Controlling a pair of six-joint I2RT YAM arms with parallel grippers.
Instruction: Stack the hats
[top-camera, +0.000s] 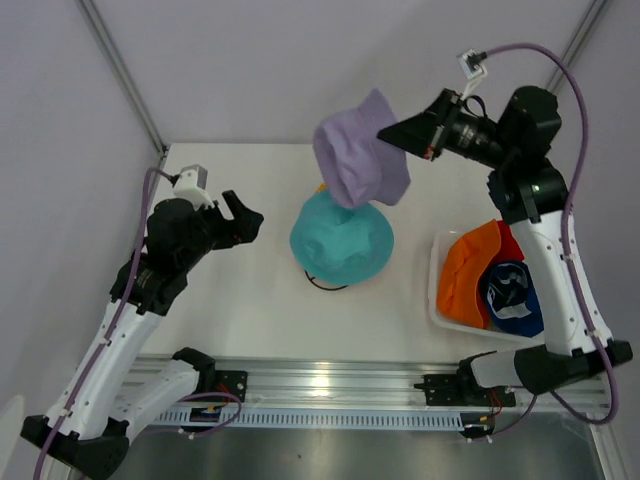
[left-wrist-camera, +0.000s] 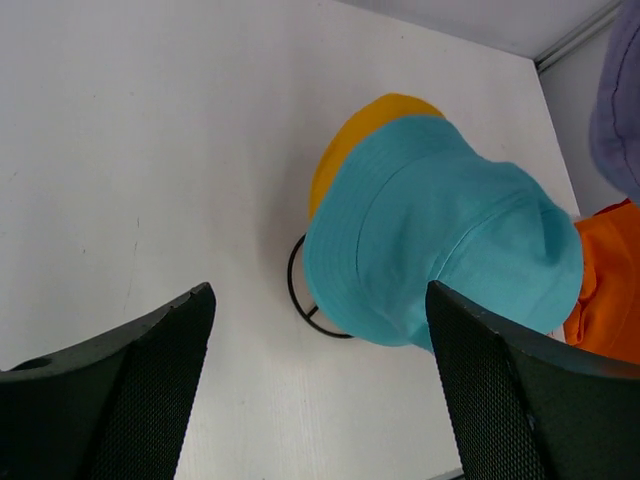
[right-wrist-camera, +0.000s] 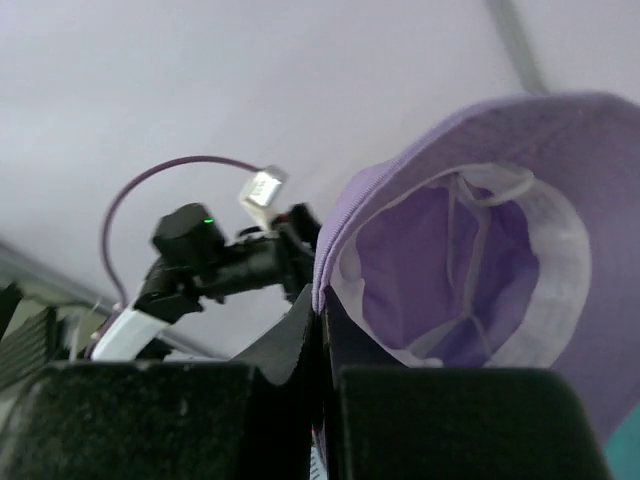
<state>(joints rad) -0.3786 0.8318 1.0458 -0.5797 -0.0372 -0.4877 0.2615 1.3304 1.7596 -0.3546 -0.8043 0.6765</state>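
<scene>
Between the pinched fingers of your right claw (top-camera: 388, 132) is the brim of the lavender hat (top-camera: 358, 150), which hangs below it, just above the teal hat (top-camera: 342, 238). The teal hat seems to cover a yellow hat (left-wrist-camera: 365, 125). Your left claw (top-camera: 245, 212) gapes wide and empty, with the teal hat ahead of it.
</scene>
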